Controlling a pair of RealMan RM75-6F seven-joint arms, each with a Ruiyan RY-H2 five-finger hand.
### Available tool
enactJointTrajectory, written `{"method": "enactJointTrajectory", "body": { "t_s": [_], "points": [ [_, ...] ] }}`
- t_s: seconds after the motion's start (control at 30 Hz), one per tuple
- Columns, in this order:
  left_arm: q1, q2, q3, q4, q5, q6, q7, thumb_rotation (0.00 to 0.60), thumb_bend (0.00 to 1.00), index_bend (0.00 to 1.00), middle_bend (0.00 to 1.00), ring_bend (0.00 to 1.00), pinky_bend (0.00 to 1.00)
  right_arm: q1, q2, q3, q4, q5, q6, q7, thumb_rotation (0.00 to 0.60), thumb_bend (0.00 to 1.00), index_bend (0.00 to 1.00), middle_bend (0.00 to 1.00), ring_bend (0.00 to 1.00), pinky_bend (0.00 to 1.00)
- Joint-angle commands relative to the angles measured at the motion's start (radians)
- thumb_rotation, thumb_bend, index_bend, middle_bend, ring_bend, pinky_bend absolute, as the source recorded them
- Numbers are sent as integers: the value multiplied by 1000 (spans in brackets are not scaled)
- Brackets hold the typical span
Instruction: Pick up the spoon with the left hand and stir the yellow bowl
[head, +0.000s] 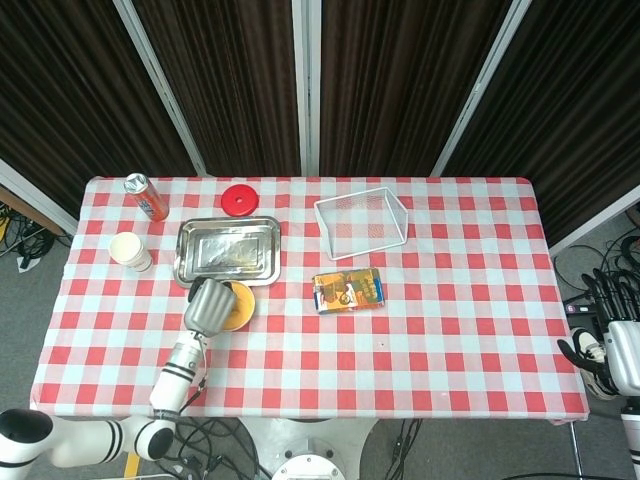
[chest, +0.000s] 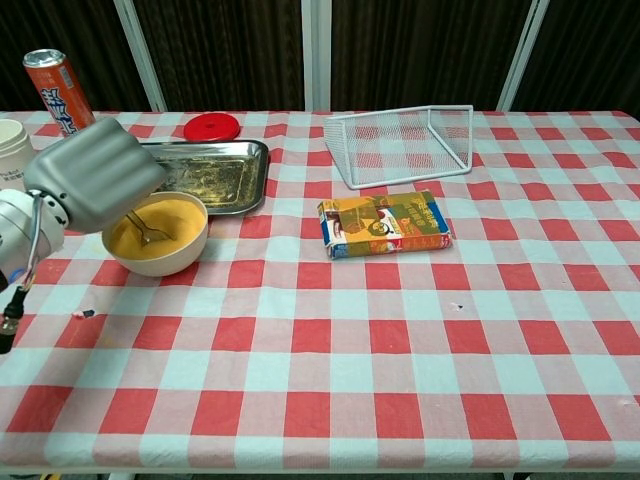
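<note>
The yellow bowl (chest: 158, 236) of yellow batter stands left of centre on the checked table, just in front of the metal tray; from above, only its right part (head: 238, 306) shows past my hand. My left hand (chest: 93, 175) (head: 208, 303) hovers over the bowl's left rim and holds the spoon (chest: 148, 231), whose metal tip dips into the batter. The grip itself is hidden under the back of the hand. My right hand (head: 603, 352) hangs off the table's right edge, holding nothing, fingers apart.
A metal tray (chest: 215, 170) lies behind the bowl. A red lid (chest: 211, 127), an orange can (chest: 58, 89) and a white cup (chest: 12, 150) stand at the back left. A white wire basket (chest: 400, 143) and a snack box (chest: 384, 224) sit mid-table.
</note>
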Motion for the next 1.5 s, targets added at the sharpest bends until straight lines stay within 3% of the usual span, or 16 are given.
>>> {"method": "enactJointTrajectory", "body": {
  "t_s": [0.03, 0.43, 0.6, 0.77, 1.03, 1.5],
  "points": [
    [4, 36, -40, -48, -27, -32, -69, 600, 446, 681, 923, 915, 925, -1, 0, 0, 1, 1, 1, 1, 600, 127, 0, 0, 0, 0],
    [4, 195, -155, -214, -190, -133, -232, 600, 446, 681, 923, 913, 924, -1, -2, 0, 7, -1, 3, 8, 600, 126, 0, 0, 0, 0],
    [-9, 248, -175, -261, -253, -162, -260, 600, 446, 681, 922, 913, 925, -3, -3, 0, 9, -2, 5, 10, 600, 127, 0, 0, 0, 0],
    [-28, 236, -136, -245, -210, -115, -208, 600, 446, 681, 922, 913, 925, -3, -4, -1, 9, -4, 5, 10, 600, 127, 0, 0, 0, 0],
    [-41, 126, -10, -84, 15, 17, -55, 600, 446, 681, 922, 913, 925, -5, -4, -1, 11, -4, 8, 12, 600, 127, 0, 0, 0, 0],
    [-32, 82, 38, -35, 125, 48, 135, 600, 446, 681, 922, 913, 925, -6, -1, -1, 4, -7, 11, 8, 600, 127, 0, 0, 0, 0]
  ]
}}
